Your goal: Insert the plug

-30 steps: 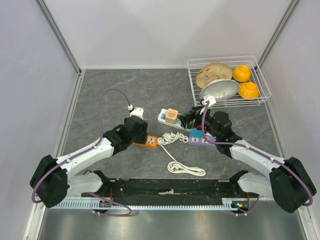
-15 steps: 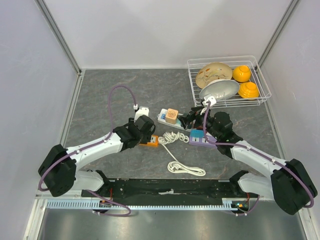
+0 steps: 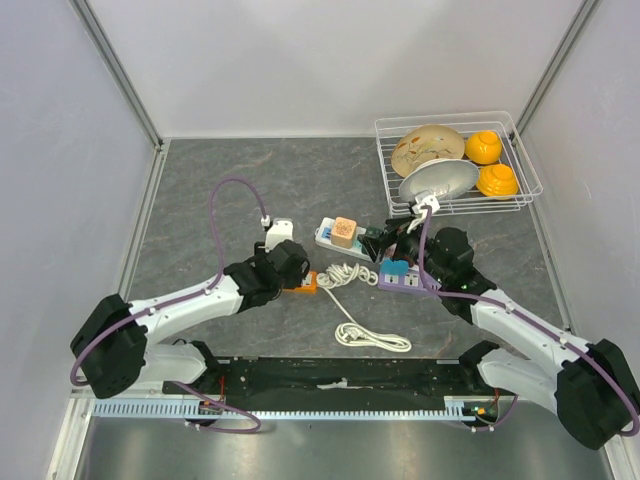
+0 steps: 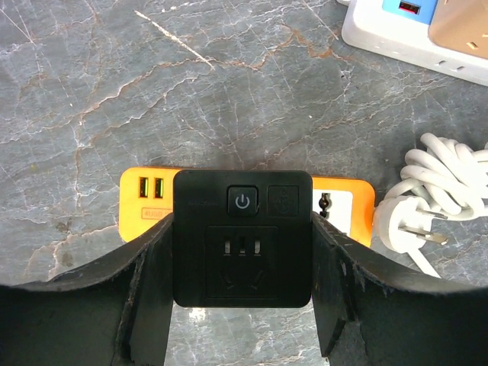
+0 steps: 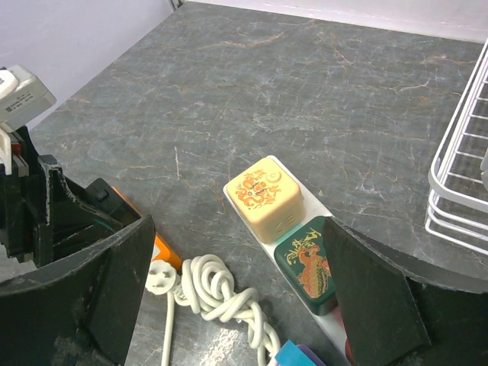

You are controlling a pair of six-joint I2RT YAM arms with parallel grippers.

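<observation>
A black square plug block point(image 4: 242, 236) with a power button sits between the fingers of my left gripper point(image 4: 242, 229), which is shut on its two sides. It sits on an orange power strip point(image 4: 145, 194) lying on the table. From above, the left gripper point(image 3: 288, 268) covers most of that orange strip point(image 3: 305, 285). My right gripper point(image 5: 236, 229) stands wide open above a white power strip point(image 5: 238, 191) and holds nothing.
The white strip carries a cream cube point(image 5: 265, 197) and a green cube point(image 5: 309, 263). A coiled white cord point(image 3: 345, 272) with its white plug point(image 4: 408, 225) lies right of the orange strip. A purple-and-blue strip point(image 3: 400, 276) lies nearby. A wire basket point(image 3: 520, 195) of dishes stands back right.
My left arm has swung its wrist slightly right and nearer, keeping the black block over the orange strip. The right arm has drawn back a little to the right, still open.
</observation>
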